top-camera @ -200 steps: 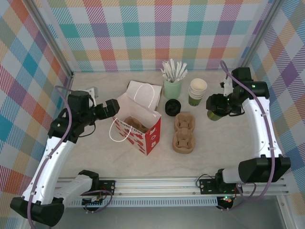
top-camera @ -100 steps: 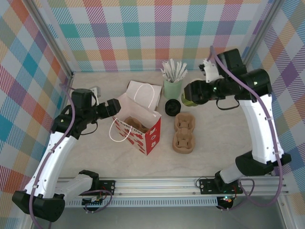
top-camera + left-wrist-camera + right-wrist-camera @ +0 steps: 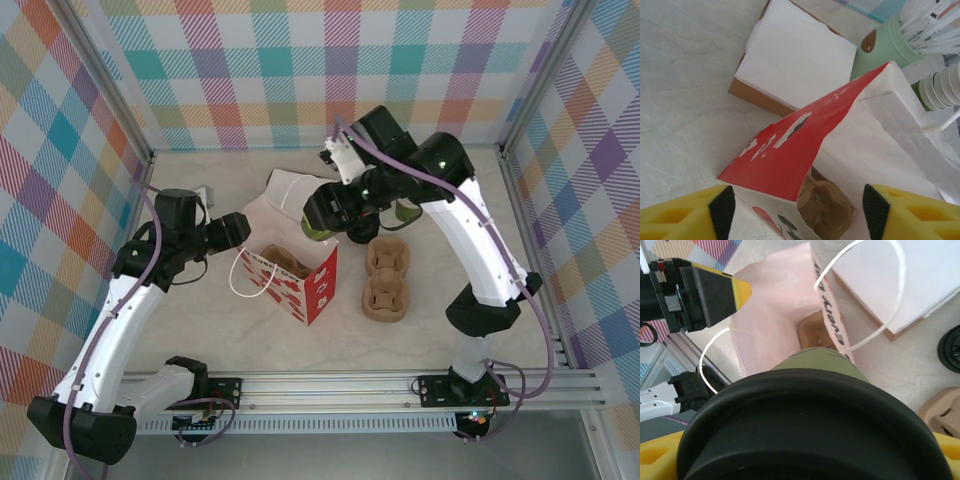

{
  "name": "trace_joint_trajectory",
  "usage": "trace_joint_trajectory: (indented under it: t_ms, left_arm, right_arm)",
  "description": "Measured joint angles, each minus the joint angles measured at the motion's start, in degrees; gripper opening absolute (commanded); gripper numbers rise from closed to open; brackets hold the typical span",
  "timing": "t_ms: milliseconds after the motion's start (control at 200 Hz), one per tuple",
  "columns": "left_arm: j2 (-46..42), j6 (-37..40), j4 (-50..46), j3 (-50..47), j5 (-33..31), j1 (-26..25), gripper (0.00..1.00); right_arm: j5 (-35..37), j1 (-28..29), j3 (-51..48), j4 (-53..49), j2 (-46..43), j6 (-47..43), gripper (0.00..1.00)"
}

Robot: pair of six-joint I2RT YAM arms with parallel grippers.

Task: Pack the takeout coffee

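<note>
The takeout coffee (image 3: 318, 224), a dark-green cup with a black lid (image 3: 810, 430), hangs in my right gripper (image 3: 324, 214), which is shut on it. It is held just above the back rim of the open red-and-white paper bag (image 3: 300, 275). In the right wrist view the cup's green wall (image 3: 822, 360) points down into the bag's mouth (image 3: 775, 315). A brown cup carrier (image 3: 827, 212) lies inside the bag. My left gripper (image 3: 238, 228) stands open at the bag's left end, its black pads (image 3: 722, 212) either side of the bag's corner without pressing it.
A second brown carrier (image 3: 386, 278) lies on the table right of the bag. A loose black lid (image 3: 951, 347) sits behind it. The mint cup of white sticks (image 3: 885, 42), the lidless cup stack (image 3: 940, 90) and a white-topped flat box (image 3: 795, 60) stand behind the bag.
My right arm has swung far to the left with the coffee, from beside the cup stack to over the bag. The left gripper has stayed by the bag's left end.
</note>
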Motion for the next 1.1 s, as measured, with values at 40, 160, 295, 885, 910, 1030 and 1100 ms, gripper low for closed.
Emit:
trace_joint_trajectory:
  t_ms: [40, 160, 295, 885, 910, 1030, 1100]
  left_arm:
    - [0.2, -0.09, 0.07, -0.02, 0.59, 0.0, 0.64]
    - [0.76, -0.13, 1.22, -0.24, 3.1, 0.0, 0.56]
    - [1.2, -0.68, 2.47, -0.28, 6.21, 0.0, 0.52]
    - [1.2, -1.77, 2.97, -1.27, 8.7, -0.17, 0.49]
    - [1.18, -1.77, 2.97, -1.38, 8.57, -0.17, 0.48]
    - [1.18, -1.77, 2.97, -1.97, 8.15, -0.17, 0.47]
    - [1.18, -1.75, 2.97, -2.27, 7.76, -0.2, 0.47]
  right_arm:
    - [0.0, 0.66, 0.02, 0.02, 0.66, 0.02, 0.83]
    - [-0.22, 2.25, 0.04, 0.09, 1.92, 0.2, 0.83]
    - [-0.46, 3.58, 0.07, 0.24, 2.56, 0.2, 0.83]
    - [-2.32, 5.46, 0.2, 0.68, 9.97, 0.2, 0.82]
    - [-2.34, 5.46, 0.2, 0.66, 10.16, 0.2, 0.82]
    - [-2.78, 5.46, 0.2, 0.66, 10.8, 0.2, 0.81]
    - [-3.48, 5.53, 0.2, 0.66, 11.17, 0.22, 0.8]
